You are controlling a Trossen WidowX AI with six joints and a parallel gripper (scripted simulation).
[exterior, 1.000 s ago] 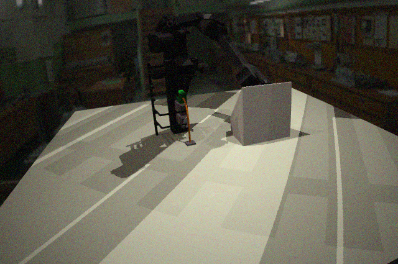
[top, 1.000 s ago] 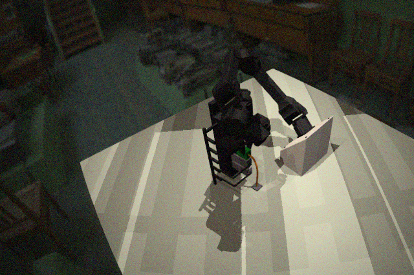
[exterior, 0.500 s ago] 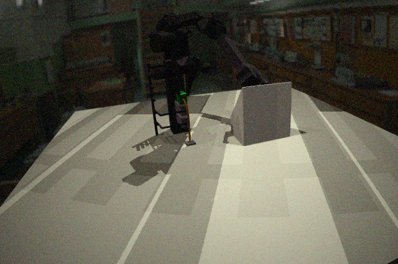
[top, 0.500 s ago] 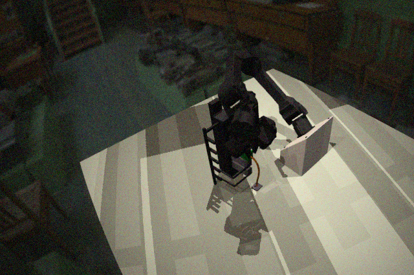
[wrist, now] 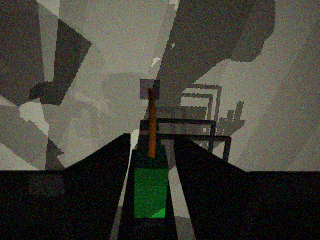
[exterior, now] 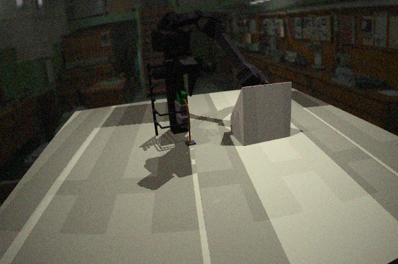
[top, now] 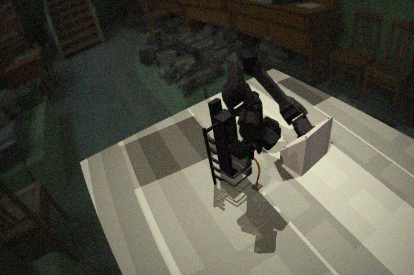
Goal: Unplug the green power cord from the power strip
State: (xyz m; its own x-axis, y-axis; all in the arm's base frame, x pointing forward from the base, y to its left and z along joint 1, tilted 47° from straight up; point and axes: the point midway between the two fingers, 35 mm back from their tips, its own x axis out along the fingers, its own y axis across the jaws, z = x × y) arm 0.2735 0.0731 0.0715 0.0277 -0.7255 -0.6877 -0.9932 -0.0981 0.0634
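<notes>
Plug (wrist: 150, 192) sits low centre in the wrist view, between the gripper's (wrist: 152, 140) fingers. These stand slightly spread, with slivers of gap either side, pinching nothing. Its long axis runs up-frame along the cord (wrist: 152, 117), so retreat looks straight back.

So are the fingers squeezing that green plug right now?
No, slightly open: the wrist view shows a pale gap on each side of the plug, between it and the fingers.
</notes>
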